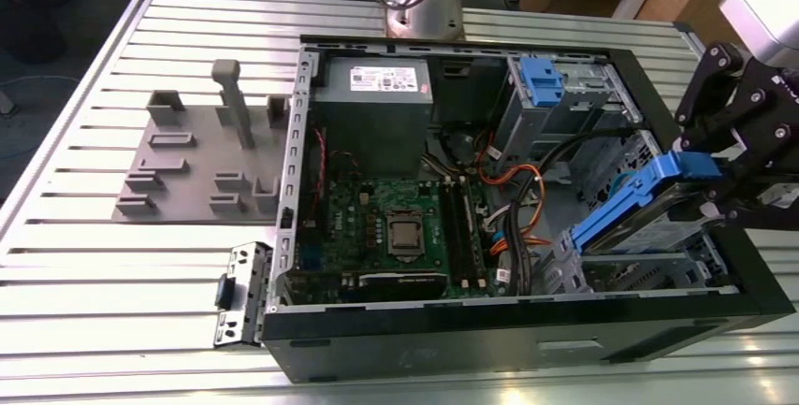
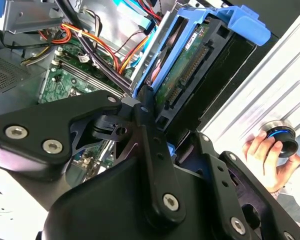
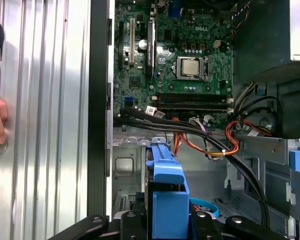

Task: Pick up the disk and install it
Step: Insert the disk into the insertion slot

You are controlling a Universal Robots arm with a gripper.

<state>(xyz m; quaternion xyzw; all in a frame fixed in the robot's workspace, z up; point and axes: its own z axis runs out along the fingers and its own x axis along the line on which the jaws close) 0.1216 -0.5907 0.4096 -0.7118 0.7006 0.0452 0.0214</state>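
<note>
Black gripper [image 3: 167,226] links crowd the foreground in both wrist views. Its fingers [image 2: 144,107] are pressed in on the disk [image 2: 182,75], pinching the blue bracket from both sides. We note the disk tilted, its low end over the drive cage [image 1: 649,269] at the exterior view's right of the open computer case [image 1: 500,335]. Beyond it run cables [image 3: 160,124], then the green circuit board [image 3: 190,60]. Outside the case wall, a person's hand [image 2: 264,156] rests on a round knob [image 2: 282,136] on the slatted table [image 1: 112,274].
</note>
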